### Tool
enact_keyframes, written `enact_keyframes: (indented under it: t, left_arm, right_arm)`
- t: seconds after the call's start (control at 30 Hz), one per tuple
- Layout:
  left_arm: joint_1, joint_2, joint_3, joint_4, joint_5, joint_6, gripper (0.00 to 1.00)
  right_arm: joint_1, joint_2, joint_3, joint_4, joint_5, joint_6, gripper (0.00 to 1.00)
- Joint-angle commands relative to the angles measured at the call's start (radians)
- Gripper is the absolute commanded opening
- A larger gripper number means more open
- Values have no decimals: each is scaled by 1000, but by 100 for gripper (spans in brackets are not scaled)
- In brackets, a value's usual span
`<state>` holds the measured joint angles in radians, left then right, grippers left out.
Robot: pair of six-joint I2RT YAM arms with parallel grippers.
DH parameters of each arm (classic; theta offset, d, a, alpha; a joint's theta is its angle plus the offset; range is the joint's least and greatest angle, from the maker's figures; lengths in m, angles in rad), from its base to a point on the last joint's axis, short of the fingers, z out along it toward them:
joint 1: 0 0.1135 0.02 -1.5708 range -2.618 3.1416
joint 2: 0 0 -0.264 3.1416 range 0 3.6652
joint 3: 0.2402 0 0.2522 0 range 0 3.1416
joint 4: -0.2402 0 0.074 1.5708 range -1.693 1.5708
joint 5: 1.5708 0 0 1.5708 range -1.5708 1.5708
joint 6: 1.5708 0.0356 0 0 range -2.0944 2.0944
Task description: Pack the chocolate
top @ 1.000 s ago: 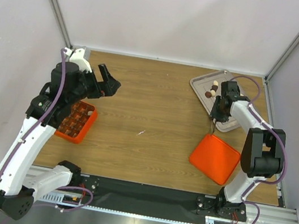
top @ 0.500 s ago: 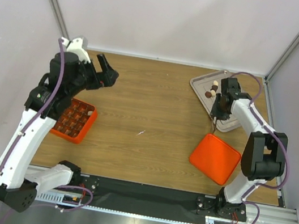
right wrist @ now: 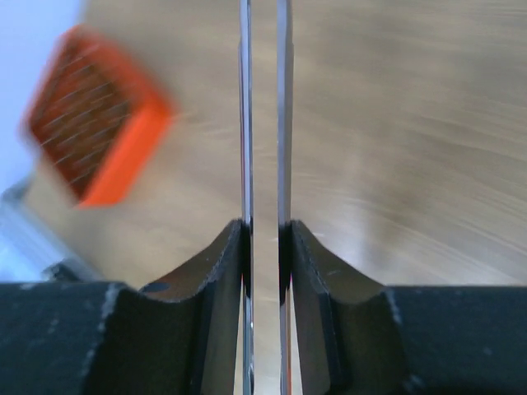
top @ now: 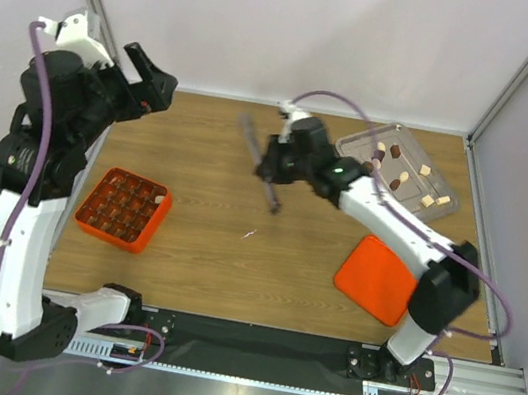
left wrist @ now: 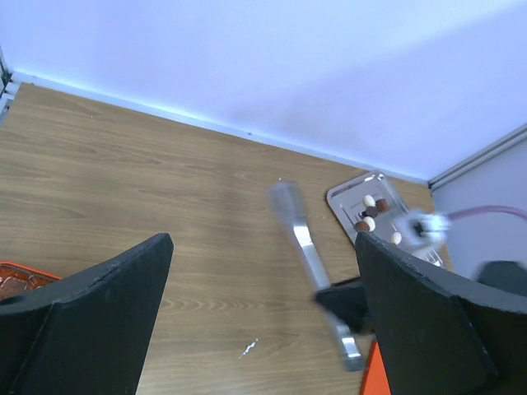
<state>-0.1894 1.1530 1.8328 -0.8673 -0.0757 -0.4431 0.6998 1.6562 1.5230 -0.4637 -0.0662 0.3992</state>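
wood tabletop (top: 207, 234) under me, my right claw (right wrist: 263, 232) clamps the tongs (right wrist: 244, 99), left claw (top: 153, 71) wide, and the chocolate (top: 392, 181) on the tray (top: 409, 146) at 2 o'clock looks light, crushable: nip each piece's middle gently.

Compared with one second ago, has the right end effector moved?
Yes. The right end effector, holding the thin metal tongs, swung left, away from the silver metal tray.

Even bright light; motion blur smears the tongs (left wrist: 306, 247) and right arm.
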Motion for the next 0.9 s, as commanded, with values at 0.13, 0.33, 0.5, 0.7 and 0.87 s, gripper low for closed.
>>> enact_keyframes:
  t: [0.13,0.33,0.5,0.7,0.87]
  left_arm:
    - [10,-94,23,-27,36,-14,100]
    - [10,-136,-18,-26,19,-13,100]
    - [10,-162,-58,-22,1,-5,100]
    - [10,-170,-84,-15,2,-3,100]
    - [10,-179,-98,-1,4,-5,100]
  right_arm:
    - [219,299,271,238,-138,15,8]
    - [319,517,488,143,-162,-22,8]
    - [360,580,503,131,-158,-31,9]
    - [385,626,505,96,-146,-40,10]
    - [392,643,503,62,-72,-62,11]
